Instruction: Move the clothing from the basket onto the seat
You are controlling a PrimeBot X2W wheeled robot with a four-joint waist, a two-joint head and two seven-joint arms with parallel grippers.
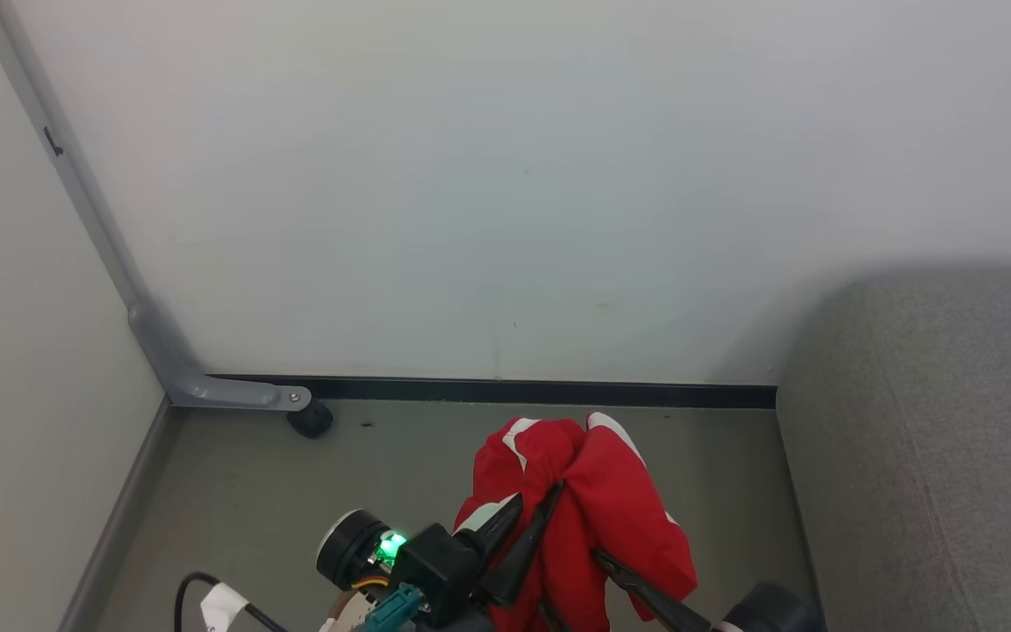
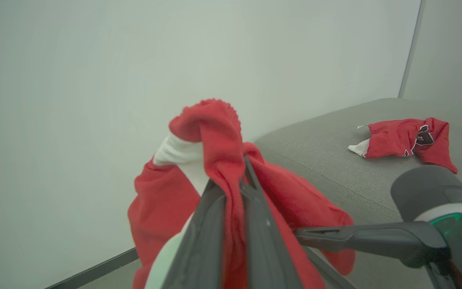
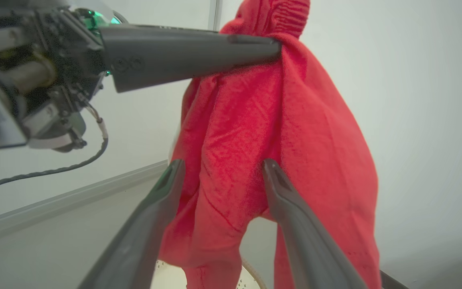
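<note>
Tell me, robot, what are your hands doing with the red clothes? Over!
Left gripper shut on red garment, held aloft. Right gripper open, close by the cloth. Second red garment lies on sofa. Wall close ahead.

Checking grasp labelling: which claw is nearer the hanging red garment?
Left. The left claw is shut on the red garment near its top, holding it up; the right claw is open, fingers straddling the fabric lower down.
</note>
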